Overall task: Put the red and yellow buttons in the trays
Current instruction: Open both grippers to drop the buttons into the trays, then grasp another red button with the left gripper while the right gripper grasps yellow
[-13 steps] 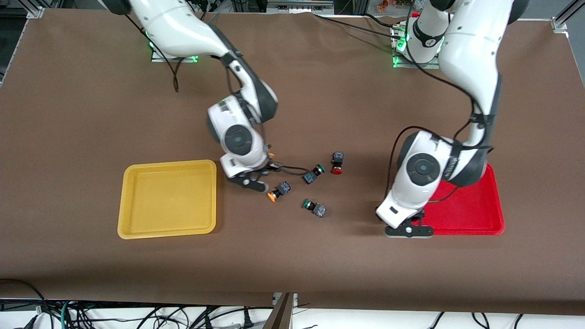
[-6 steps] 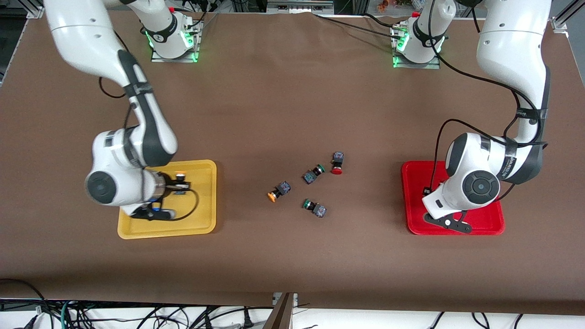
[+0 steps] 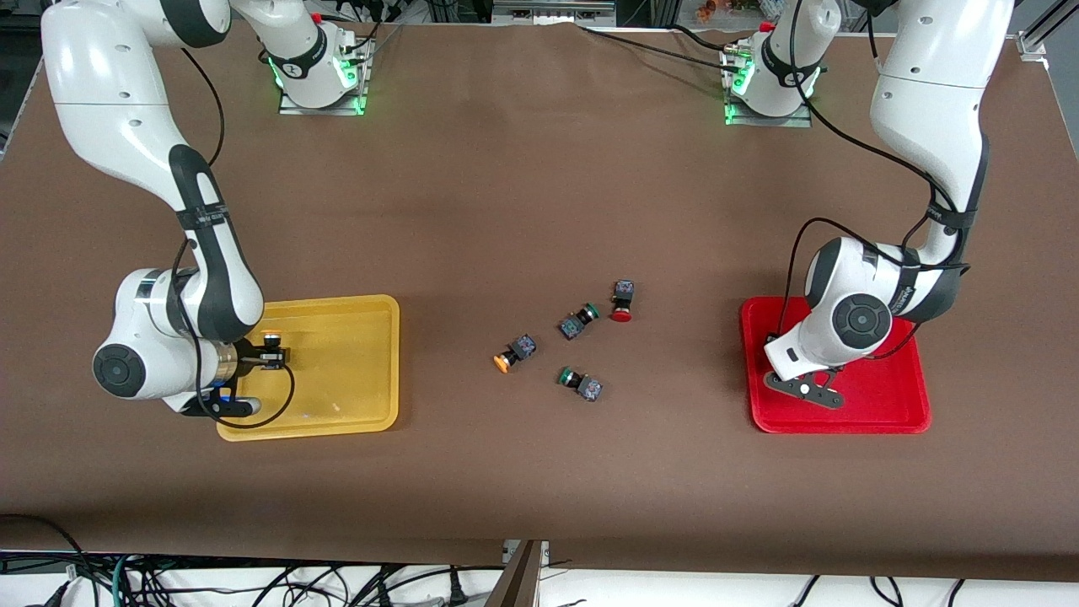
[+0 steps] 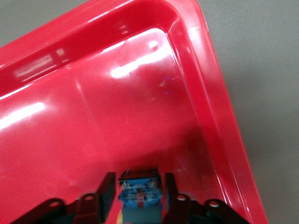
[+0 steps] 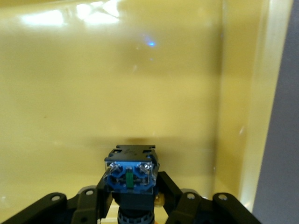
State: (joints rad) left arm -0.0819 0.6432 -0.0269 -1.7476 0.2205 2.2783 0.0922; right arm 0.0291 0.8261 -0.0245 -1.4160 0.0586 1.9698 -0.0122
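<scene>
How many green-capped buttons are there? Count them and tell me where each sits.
2. The first green button lies beside the red button mid-table; the second green button lies nearer the front camera. None seems hidden.

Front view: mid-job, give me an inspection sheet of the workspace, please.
Surface: brown table cover, flat, no spills seen.
Job's things: yellow tray toward the right arm's end, red tray toward the left arm's end. Loose yellow button and loose red button lie on the cover between the trays.
Clutter: two green buttons beside them.
Grippers: right gripper over the yellow tray, shut on held yellow button. Left gripper low over the red tray, a button body at its tip, cap hidden.
Cables: black leads along both arms, more at the bases.
Surroundings: cable tangle below the near edge.
</scene>
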